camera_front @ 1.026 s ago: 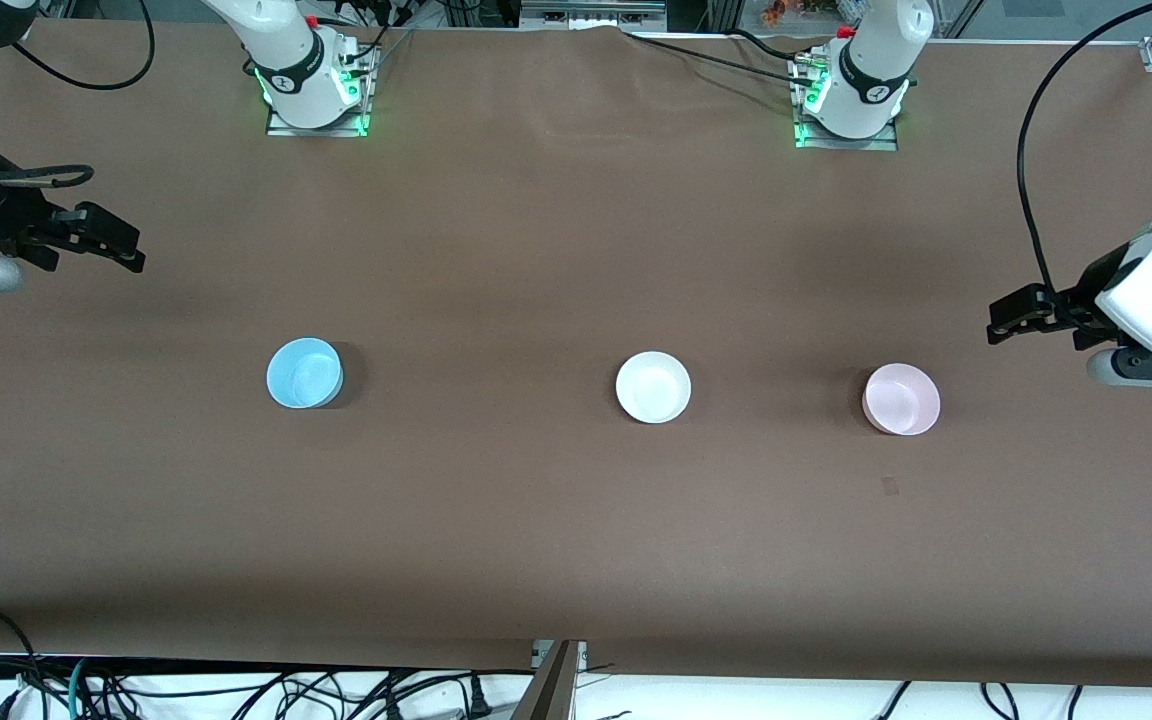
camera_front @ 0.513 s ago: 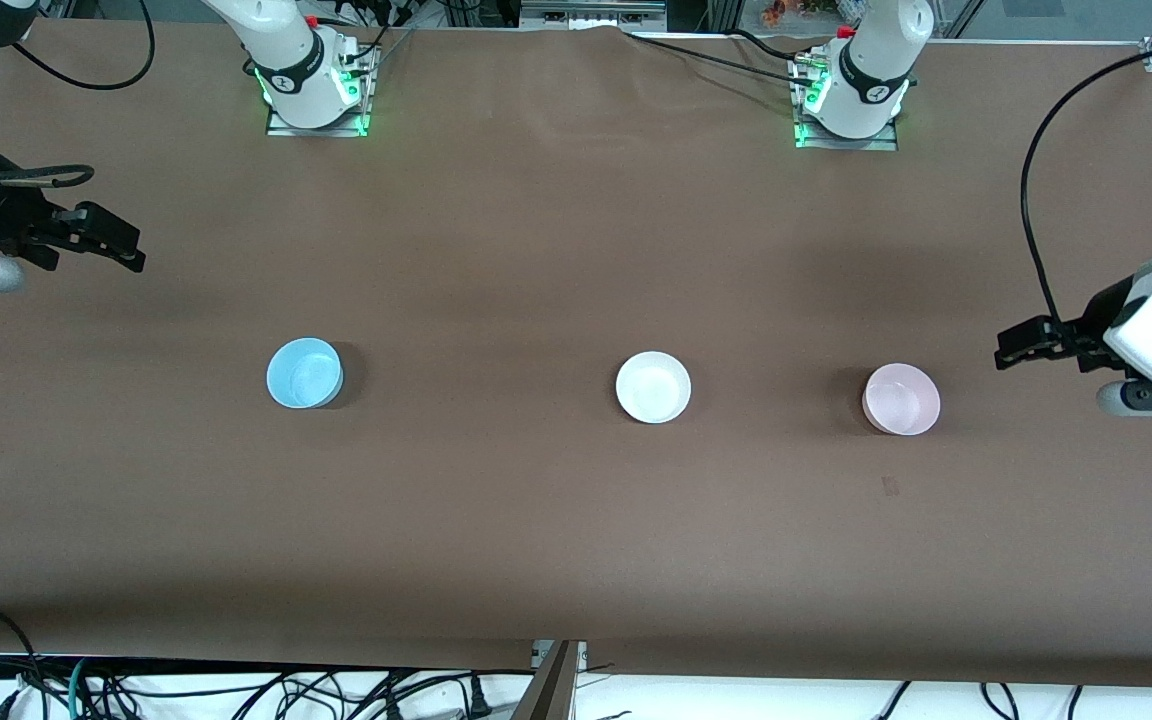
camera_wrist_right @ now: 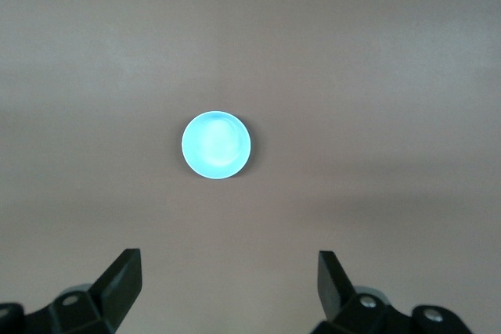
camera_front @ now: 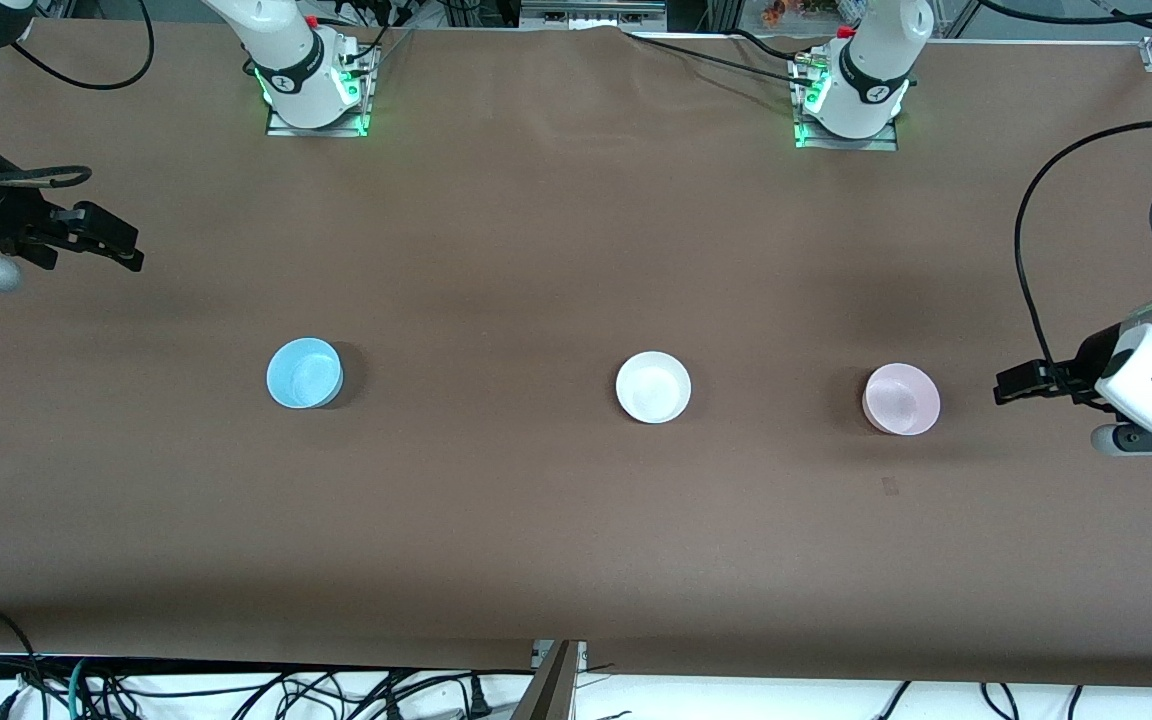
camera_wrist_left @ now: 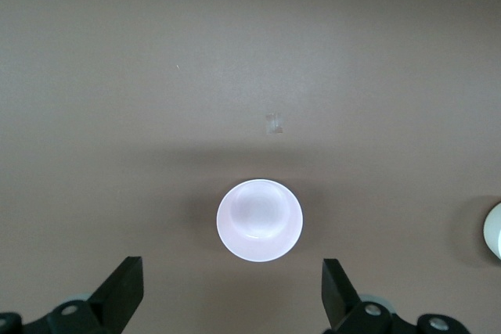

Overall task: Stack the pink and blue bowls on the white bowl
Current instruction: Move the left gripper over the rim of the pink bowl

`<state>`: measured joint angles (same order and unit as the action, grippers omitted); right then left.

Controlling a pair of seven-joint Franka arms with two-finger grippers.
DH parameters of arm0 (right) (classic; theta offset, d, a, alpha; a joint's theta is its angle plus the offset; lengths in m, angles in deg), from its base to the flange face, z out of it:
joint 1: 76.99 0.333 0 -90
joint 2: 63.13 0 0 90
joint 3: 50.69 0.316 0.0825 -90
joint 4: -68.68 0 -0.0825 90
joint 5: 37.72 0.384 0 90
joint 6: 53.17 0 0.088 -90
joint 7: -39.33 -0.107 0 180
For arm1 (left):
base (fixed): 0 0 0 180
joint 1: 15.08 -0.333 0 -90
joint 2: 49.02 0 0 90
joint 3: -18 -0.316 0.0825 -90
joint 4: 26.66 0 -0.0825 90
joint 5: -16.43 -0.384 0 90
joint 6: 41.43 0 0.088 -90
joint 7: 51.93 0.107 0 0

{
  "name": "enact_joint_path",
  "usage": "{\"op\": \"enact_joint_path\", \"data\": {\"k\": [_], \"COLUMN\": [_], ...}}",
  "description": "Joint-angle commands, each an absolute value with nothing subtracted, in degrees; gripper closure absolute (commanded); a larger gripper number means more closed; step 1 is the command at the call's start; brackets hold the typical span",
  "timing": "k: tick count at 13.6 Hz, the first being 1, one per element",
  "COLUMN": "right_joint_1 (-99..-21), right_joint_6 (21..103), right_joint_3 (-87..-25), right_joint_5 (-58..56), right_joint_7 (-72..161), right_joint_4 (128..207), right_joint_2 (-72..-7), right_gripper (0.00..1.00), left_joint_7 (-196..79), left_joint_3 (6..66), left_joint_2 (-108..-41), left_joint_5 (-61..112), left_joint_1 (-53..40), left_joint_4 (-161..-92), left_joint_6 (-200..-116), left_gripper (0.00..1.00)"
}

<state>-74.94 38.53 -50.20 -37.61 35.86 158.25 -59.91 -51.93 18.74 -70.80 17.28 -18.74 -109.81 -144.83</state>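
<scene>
Three small bowls stand in a row on the brown table. The blue bowl [camera_front: 304,373] is toward the right arm's end, the white bowl [camera_front: 653,387] in the middle, the pink bowl [camera_front: 901,399] toward the left arm's end. My left gripper [camera_front: 1004,386] is open and empty, beside the pink bowl and apart from it; the pink bowl [camera_wrist_left: 259,220] lies just ahead of its spread fingers [camera_wrist_left: 123,290]. My right gripper [camera_front: 131,250] is open and empty and waits at its end of the table; its wrist view shows the blue bowl [camera_wrist_right: 217,145] well ahead.
The brown table [camera_front: 536,520] bears only the three bowls. A small pale mark [camera_front: 890,486] lies on the cloth nearer the front camera than the pink bowl. The white bowl's edge [camera_wrist_left: 495,231] shows in the left wrist view. Cables hang along the table's front edge.
My left gripper has moved toward the front camera and come level with the pink bowl. The right arm and the three bowls have not moved.
</scene>
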Motion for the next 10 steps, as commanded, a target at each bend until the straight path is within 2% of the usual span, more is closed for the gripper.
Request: {"op": "enact_joint_path", "data": {"k": [1,4,10], "right_joint_1": [-75.1,-75.1,-75.1], "right_joint_6": [37.7,37.7,37.7], "right_joint_3": [-50.3,-50.3,-50.3], "right_joint_5": [-36.9,-36.9,-36.9], "right_joint_7": [35.8,35.8,35.8], "right_joint_4": [158.0,158.0,158.0], "right_joint_2": [-60.2,-60.2,-60.2], "right_gripper": [0.01,0.01,0.01], "left_joint_7": [-50.4,-50.4,-50.4], "left_joint_3": [18.7,18.7,18.7], "left_joint_2": [-71.9,-72.6,-73.7], "left_joint_5": [18.3,18.3,18.3], "left_joint_1": [-19.1,-19.3,-20.7], "left_joint_4": [-110.8,-112.5,-120.8], "left_joint_6": [-146.9,-149.2,-158.3], "left_gripper": [0.00,0.00,0.00]}}
